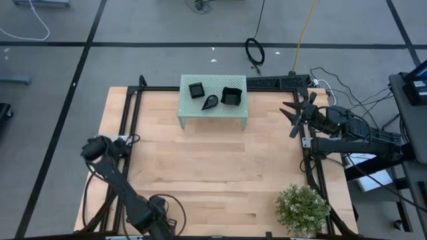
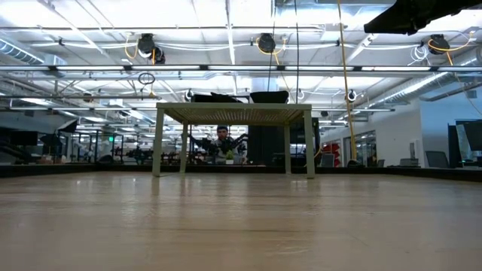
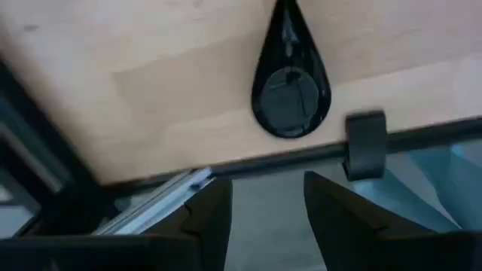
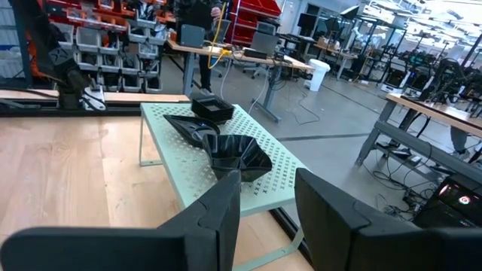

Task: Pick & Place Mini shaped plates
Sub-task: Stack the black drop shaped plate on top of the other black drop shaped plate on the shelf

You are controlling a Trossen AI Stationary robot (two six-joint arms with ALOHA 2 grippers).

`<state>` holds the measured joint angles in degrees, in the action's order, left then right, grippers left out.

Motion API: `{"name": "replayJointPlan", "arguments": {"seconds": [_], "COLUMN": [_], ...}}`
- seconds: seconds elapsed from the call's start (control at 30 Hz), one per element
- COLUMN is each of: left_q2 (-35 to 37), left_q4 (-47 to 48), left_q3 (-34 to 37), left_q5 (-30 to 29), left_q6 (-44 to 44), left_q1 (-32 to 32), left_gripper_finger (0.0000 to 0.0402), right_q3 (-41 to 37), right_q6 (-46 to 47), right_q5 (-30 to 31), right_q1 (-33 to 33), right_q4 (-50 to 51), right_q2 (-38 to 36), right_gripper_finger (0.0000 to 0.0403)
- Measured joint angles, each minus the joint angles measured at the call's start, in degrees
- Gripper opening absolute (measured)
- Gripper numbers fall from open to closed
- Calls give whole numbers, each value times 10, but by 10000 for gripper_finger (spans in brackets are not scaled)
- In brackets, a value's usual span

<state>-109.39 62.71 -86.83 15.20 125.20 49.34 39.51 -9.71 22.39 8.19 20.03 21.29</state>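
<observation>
You have three glossy black mini plates, square, teardrop and wavy-edged, waiting on the pale green perforated stand. Your right gripper hovers beside it, fingers parted and empty. Your left gripper, also spread and empty, is moving at the table's front edge above a fourth black teardrop plate.

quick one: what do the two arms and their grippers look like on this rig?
Both arms are dark, near-black jointed links. The left gripper and the right gripper each have two thick, matte black, wedge-shaped fingers tapering to blunt tips. Black cables run loosely along the right arm. No markings visible.
</observation>
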Motion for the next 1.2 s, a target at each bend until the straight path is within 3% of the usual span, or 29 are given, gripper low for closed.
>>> {"name": "replayJointPlan", "arguments": {"seconds": [0.27, 0.47, 0.63, 0.73, 0.9, 1.2], "left_q2": [-72, -62, -58, -59, -61, -60], "left_q4": [-45, -163, -252, -256, -236, -163], "left_q3": [14, 100, 146, 149, 150, 150], "left_q5": [2, 2, 0, -6, 6, -38], "left_q6": [1, 66, 57, -17, -213, -583], "left_q1": [2, 1, 2, -4, -42, -177], "left_gripper_finger": [170, 170, 170, 156, 107, 71], "right_q3": [0, 0, 0, 0, 0, 0], "right_q6": [0, 0, 0, 0, 0, 0], "right_q5": [0, 0, 0, 0, 0, 0], "right_q1": [0, 0, 0, 0, 0, 0], "right_q4": [0, 0, 0, 0, 0, 0], "right_q2": [0, 0, 0, 0, 0, 0], "right_gripper_finger": [116, 116, 116, 116, 116, 116]}}
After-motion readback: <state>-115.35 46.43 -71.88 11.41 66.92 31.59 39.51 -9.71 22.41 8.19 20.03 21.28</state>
